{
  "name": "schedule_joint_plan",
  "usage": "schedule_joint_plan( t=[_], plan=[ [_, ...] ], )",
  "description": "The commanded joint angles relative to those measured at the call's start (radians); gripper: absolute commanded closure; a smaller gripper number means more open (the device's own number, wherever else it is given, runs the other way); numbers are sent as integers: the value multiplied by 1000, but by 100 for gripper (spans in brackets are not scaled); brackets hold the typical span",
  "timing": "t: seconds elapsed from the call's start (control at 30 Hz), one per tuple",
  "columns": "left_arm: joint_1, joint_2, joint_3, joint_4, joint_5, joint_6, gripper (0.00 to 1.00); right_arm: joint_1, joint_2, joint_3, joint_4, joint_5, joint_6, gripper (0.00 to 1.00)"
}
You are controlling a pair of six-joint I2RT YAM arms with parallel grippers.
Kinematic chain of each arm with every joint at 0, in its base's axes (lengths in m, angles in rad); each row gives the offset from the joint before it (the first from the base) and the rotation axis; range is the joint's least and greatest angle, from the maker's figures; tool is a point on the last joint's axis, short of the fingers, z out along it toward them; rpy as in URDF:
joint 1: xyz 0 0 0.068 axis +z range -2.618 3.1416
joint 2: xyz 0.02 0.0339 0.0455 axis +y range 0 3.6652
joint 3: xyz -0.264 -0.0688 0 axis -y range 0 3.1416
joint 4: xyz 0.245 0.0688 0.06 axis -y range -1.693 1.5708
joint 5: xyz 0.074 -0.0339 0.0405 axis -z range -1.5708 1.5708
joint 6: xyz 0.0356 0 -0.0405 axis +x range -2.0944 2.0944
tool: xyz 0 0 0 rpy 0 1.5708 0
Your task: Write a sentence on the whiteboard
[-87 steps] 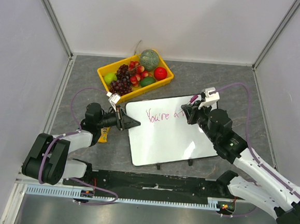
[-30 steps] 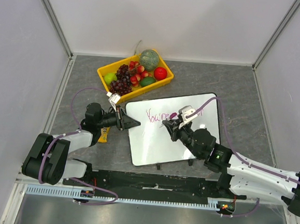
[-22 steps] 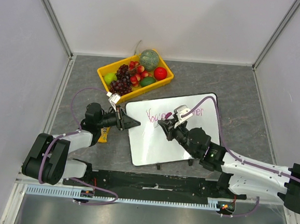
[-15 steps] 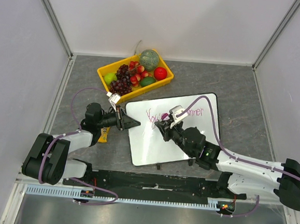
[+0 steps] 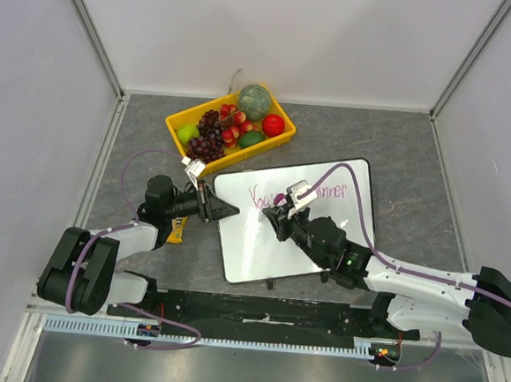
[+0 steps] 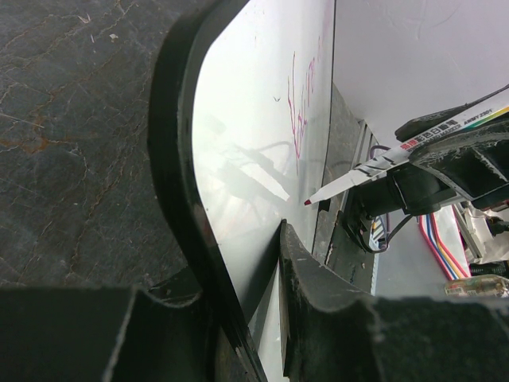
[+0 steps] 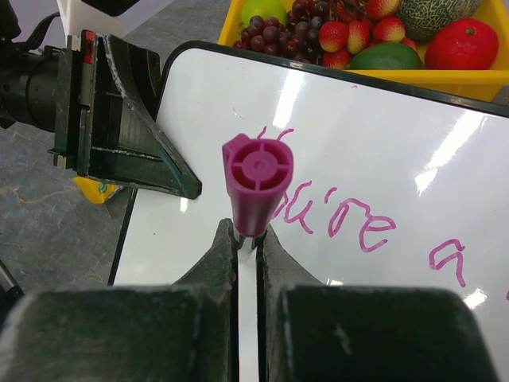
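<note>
The whiteboard [image 5: 260,240] lies on the grey table, with pink writing "You're a ...mer" along its far edge. My left gripper [image 5: 227,210] is shut on the whiteboard's left rim [image 6: 179,199], one finger above and one below. My right gripper [image 5: 275,219] is shut on a marker with a magenta end [image 7: 256,179] and holds it upright over the board's left part, below the first word [image 7: 334,219]. In the left wrist view the marker [image 6: 374,167] has its red tip just above the board, not touching.
A yellow tray [image 5: 177,125] of fruit (grapes, strawberries, melon, lime, red fruit) stands behind the board. A small yellow object [image 5: 176,231] lies under my left arm. Two black clips [image 5: 269,284] sit on the board's near edge. Grey walls enclose the table.
My right arm has swept from the board's right end to its left part with the marker. More pink writing shows at the right. The left gripper has not moved.
</note>
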Motion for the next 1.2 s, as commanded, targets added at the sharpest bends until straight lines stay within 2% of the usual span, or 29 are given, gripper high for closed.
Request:
schedule_joint_plan(
  t=[0.0, 0.73, 1.17],
  plan=[
    [-28, 22, -10, -68, -43, 187, 98, 6, -4, -16, 22, 31, 9, 100],
    [-29, 24, -8, -68, -41, 188, 98, 9, -30, -58, -42, -43, 29, 100],
    [-27, 24, -8, -68, -41, 190, 98, 9, -15, -27, -28, 34, 31, 100]
  ],
)
